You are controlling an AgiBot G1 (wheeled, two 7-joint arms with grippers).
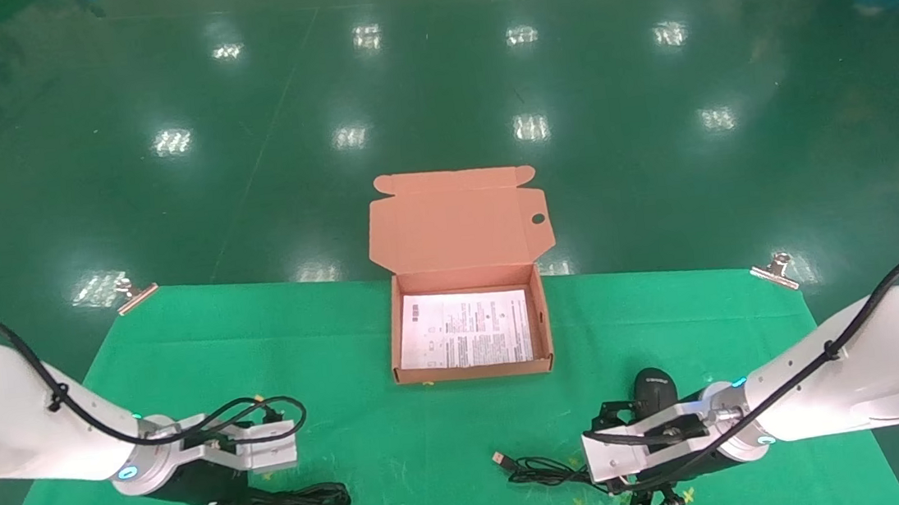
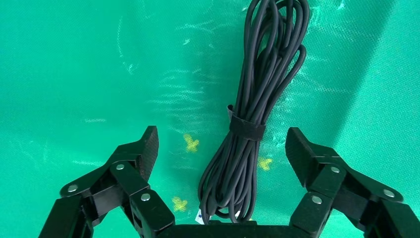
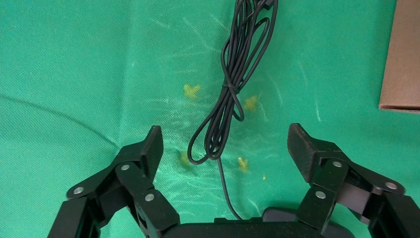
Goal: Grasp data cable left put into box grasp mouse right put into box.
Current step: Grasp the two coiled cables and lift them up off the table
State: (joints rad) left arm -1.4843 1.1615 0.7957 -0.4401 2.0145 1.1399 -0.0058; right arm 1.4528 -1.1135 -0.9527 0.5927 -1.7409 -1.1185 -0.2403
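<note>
**Two arms poised over a cable and a mouse, box open and waiting**

A green cloth [image 1: 451,442] covers the table. At its far middle sits the box [image 1: 542,318], lid hinged back, with only a white printed sheet [image 1: 466,340] inside. Both white arms reach in low from the near corners, wrists bent so the grippers point down at the cloth.

The left gripper [image 2: 222,148] has its fingers spread wide, straddling the data cable [image 2: 247,129], a strapped black bundle lying on the cloth near the left front. To grasp well, it should probably just close across the bundle near the strap, so no loop slips free.

The right gripper [image 3: 225,146] is likewise spread apart. It hangs above the thin cord [image 3: 228,94] with the mouse [image 1: 655,388] just beside it, near the right front. It would likely need only to close on the cord, not the mouse body.
</note>
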